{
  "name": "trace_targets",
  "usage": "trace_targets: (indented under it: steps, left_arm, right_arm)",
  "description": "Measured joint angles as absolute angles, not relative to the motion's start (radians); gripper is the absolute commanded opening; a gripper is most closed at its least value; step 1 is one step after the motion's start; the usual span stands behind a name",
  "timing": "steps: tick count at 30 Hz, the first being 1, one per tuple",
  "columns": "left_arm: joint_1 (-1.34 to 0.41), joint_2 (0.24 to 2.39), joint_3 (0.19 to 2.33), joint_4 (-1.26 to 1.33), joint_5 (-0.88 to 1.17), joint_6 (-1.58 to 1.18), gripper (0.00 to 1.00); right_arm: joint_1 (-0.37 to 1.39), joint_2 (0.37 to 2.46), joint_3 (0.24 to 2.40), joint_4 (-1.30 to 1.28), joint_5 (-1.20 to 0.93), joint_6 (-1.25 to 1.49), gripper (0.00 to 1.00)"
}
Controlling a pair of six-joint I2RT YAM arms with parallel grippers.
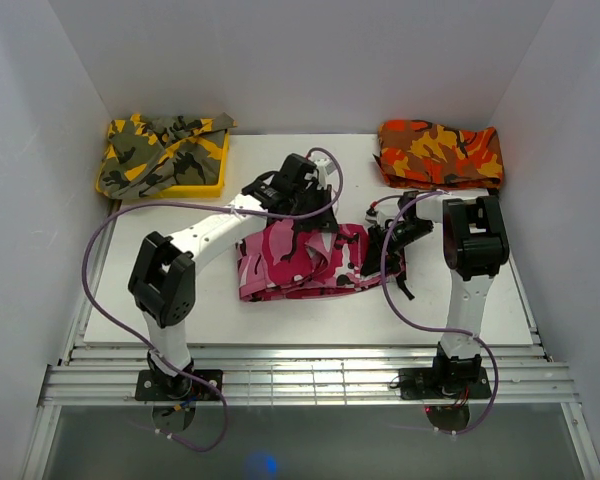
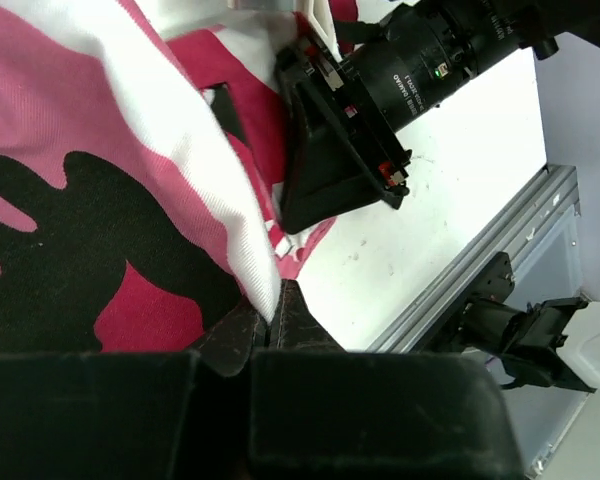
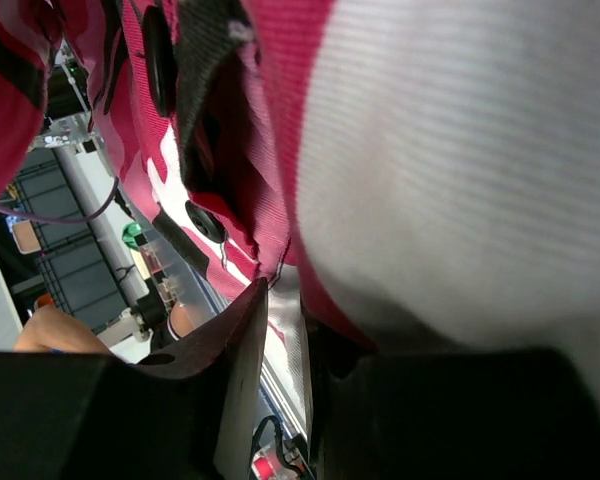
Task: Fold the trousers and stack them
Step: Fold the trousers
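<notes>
At ctr of the white surface (image 1: 180,320) the trousers (image 1: 300,262) are laid in a bunched, partly folded heap of pink, white & black camo, lying crosswise btwn the two arms. The L tool (image 1: 317,224) is set at the heap's far edge, near its middle. In the L wrist view its fingers (image 2: 235,340) are seen pressed together w/ a white-and-pink fold of the trousers pinched btwn the tips. The R tool (image 1: 380,258) is placed at the heap's R end. In the R wrist view cloth fills most of the picture, so detail is poor: the jaws are seen nearly together, and a pink hem appears to be caught btwn them. A yellow-olive camo garment (image 1: 165,150) is kept in a yellow tray (image 1: 205,185) at the far L corner. An orange-red camo garment (image 1: 440,152) is laid folded at the far R corner.
</notes>
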State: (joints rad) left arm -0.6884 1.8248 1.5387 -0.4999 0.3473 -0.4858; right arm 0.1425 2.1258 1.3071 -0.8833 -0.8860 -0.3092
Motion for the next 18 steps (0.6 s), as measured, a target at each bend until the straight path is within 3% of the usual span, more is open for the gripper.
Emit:
trace_targets:
  steps: [10, 18]
  left_arm:
    - [-0.728, 2.124, 1.539, -0.387, 0.35, -0.604, 0.0]
    - [-0.723, 2.125, 1.472, -0.32, 0.353, -0.627, 0.0]
  right_arm:
    - [0.136, 2.005, 1.316, -0.888, -0.872, -0.337, 0.29]
    - [0.041, 1.924, 1.378, -0.944, -0.82, -0.403, 0.29]
